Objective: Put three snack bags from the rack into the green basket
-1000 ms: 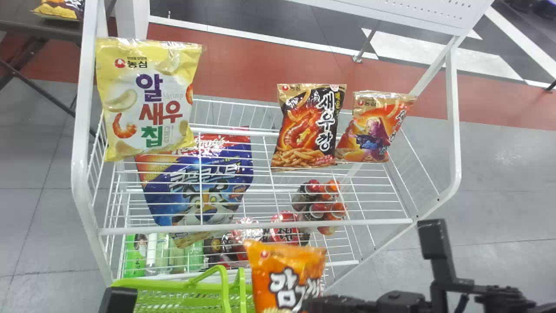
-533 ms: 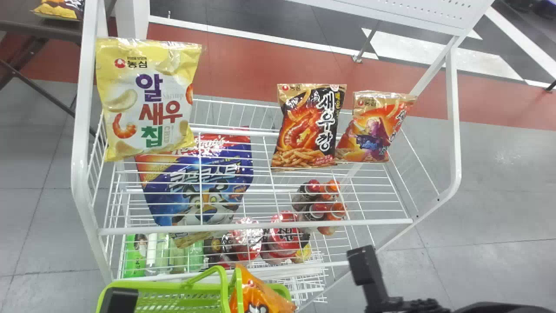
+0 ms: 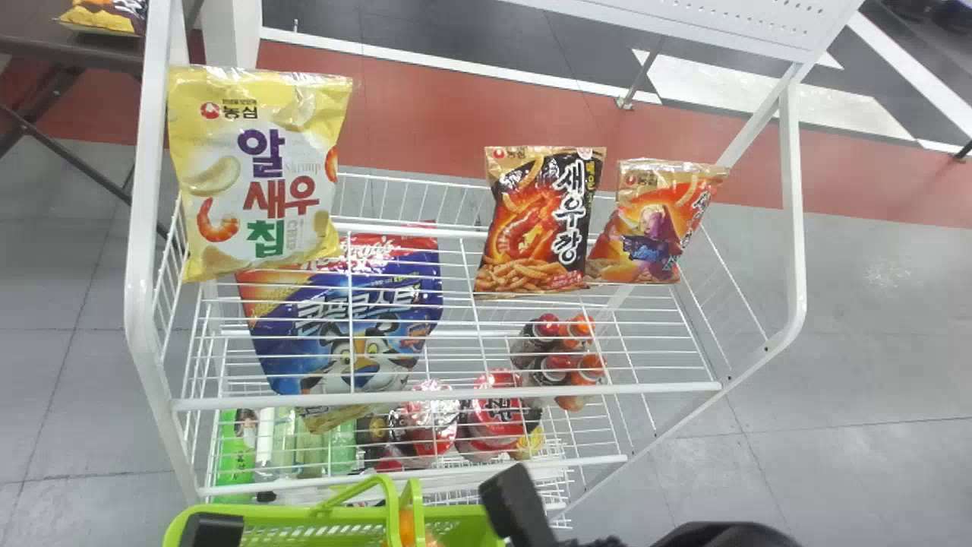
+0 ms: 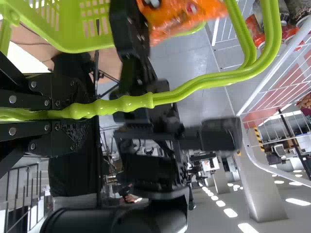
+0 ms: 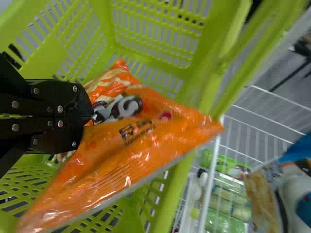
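snack bag [image 5: 150, 143] tilted in green basket [image 3: 175, 528]

orange, long axis slanted, logo end toward the rim [image 5: 181, 194], one corner reaching it. right gripper [image 3: 516, 501] closed, pinching the bag; left gripper [image 3: 213, 529] closed around basket handle [image 4: 199, 86].

Basket [image 3: 465, 524]: lime green, slotted grid pattern. Snack bag in it [image 5: 146, 148]: glossy orange, dark and white lettering. Rack [image 3: 448, 396]: white. Far left bag [image 3: 258, 163]: yellow and white; purple, red, green lettering. Bag to its right [image 3: 531, 220]: black and orange-red, tan top band. Floor [image 3: 858, 304]: grey, red stripe.
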You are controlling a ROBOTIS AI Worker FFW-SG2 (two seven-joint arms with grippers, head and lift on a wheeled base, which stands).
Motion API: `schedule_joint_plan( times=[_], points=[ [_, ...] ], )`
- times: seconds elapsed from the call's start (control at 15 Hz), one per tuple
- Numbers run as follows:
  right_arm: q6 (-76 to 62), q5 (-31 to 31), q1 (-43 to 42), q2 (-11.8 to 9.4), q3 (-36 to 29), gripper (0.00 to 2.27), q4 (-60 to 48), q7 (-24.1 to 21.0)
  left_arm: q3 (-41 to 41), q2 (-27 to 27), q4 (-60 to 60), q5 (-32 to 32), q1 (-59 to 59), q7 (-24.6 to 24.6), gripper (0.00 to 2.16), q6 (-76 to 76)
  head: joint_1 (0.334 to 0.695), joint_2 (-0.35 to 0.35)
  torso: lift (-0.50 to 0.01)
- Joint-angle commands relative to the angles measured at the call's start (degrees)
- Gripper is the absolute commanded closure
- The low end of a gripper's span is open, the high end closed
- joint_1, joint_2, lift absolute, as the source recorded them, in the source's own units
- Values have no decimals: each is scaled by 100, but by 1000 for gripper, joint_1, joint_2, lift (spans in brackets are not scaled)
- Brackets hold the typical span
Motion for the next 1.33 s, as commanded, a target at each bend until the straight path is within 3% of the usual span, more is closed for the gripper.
schedule_joint_plan(
  times=[0.0,0.13,0.2,0.27,0.33,0.47,0.6,0.87,0.93,1.0,1.13,1.27],
  points=[
    [-532,428,-214,-40,698,2236,617,-116,-9,-15,9,-19,-9,-10,1889,-26,695,-350,0],
    [-1059,595,-460,-57,1103,2182,1118,-212,-53,-15,18,-36,-44,-10,1889,-8,695,-350,0],
    [-1147,595,-451,-57,1120,1794,1118,-283,-79,-15,18,-54,-44,-2,1889,-8,695,-350,0],
    [-1147,568,-355,-101,988,741,925,-283,-79,-15,26,-63,-44,7,1889,-8,695,-350,0],
    [-1077,568,-232,-137,813,-1,644,-283,-70,-15,35,-63,-44,7,1889,-8,695,-350,0],
    [-673,278,85,-233,189,12,-165,-221,-35,-15,35,-63,-17,-19,1889,-26,695,-350,0],
    [118,-522,260,-242,-655,100,-798,192,-44,-15,35,-63,-17,-19,1889,-43,695,-350,0],
    [716,-1655,577,-5,-2211,211,-1764,728,-62,-15,53,-63,-44,-19,1889,-61,695,-350,0],
    [628,-1822,586,145,-2589,211,-1870,877,-62,-15,70,-63,-53,-28,1889,-61,695,-350,0],
    [259,-1822,515,347,-2870,211,-1923,948,-70,-15,79,-63,-53,-28,1889,-61,695,-350,0],
    [-567,-1831,252,452,-3046,208,-1729,719,-79,-15,88,-63,-53,-54,1889,-78,695,-350,0],
    [-1639,-1471,-355,452,-2817,201,-1008,649,-105,-15,123,-63,-35,-72,1889,-184,695,-350,0]
  ],
)
